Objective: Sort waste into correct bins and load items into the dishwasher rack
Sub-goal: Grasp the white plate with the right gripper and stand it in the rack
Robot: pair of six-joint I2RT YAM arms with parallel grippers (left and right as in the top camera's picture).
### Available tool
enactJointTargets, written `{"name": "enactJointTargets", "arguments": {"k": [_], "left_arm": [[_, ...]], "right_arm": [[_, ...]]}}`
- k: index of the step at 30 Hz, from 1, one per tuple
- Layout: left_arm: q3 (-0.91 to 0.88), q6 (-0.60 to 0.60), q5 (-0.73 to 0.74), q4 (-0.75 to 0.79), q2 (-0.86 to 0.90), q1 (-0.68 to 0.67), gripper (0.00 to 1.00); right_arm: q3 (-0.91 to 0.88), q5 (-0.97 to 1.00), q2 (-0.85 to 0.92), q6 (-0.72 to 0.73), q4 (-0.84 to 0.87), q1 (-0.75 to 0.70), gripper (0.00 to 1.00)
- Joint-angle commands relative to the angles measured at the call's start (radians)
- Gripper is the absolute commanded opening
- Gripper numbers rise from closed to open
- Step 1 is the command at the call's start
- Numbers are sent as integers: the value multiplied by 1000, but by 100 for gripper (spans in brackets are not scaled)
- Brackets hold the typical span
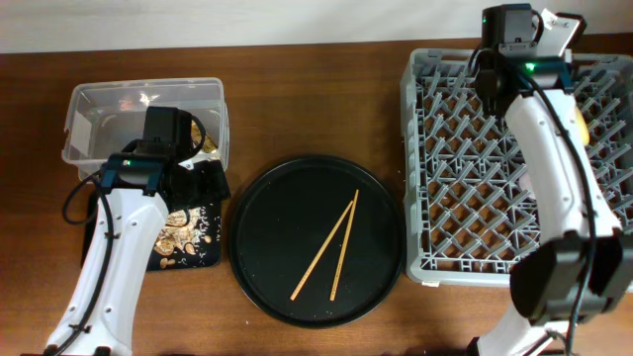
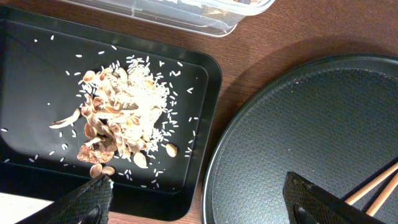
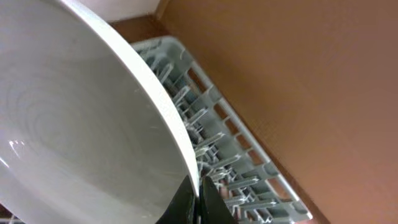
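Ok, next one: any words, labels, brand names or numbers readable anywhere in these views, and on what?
None. No print shows on the clear tub, the black tray, the round tray, the chopsticks, the dishwasher rack or the plate.
The only sign is a small green light on the left arm and one on the right arm, with no text.

Pale plate (image 3: 81, 124) at rack (image 3: 219, 158), scraps (image 2: 121, 115) in tray (image 2: 31, 74).
I see it tilted on edge above the pegs; the tan scraps lie heaped.
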Motion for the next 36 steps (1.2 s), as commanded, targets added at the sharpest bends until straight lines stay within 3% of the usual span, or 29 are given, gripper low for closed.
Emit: {"name": "enactJointTargets", "arguments": {"k": [1,6,10,12,16,18,22,25,31,36], "left_arm": [[-3,-6,-14,5,-11,3,87],[-3,-6,-14,8,-11,3,87],[-3,-6,-14,8,-11,3,87],[-3,-6,-14,8,-11,3,87],[-3,-6,-14,8,-11,3,87],[-3,-6,-14,8,-11,3,87],[-3,-6,-11,8,-11,3,87],[-3,-6,-11,8,-11,3,87],[-3,-6,-11,8,-11,3,87],[-3,-6,-11,8,-11,3,87]], "right_arm": [[-6,-47,71,8,0,5,4],[-11,-236,135,9,-67,5,4],[10,-457,74,8,-148,4,20],[19,-506,-18,8,-156,5,26],[19,-822,-202,8,-228,5,41],[19,-1084,-232,8,-321,13,43],[-87,-1207,-215,10,-394,128,43],[-243,-1207,-212,63,-335,264,43],[-637,-1199,-168,257,12,536,44],[-735,-1131,-75,301,139,613,46]]}}
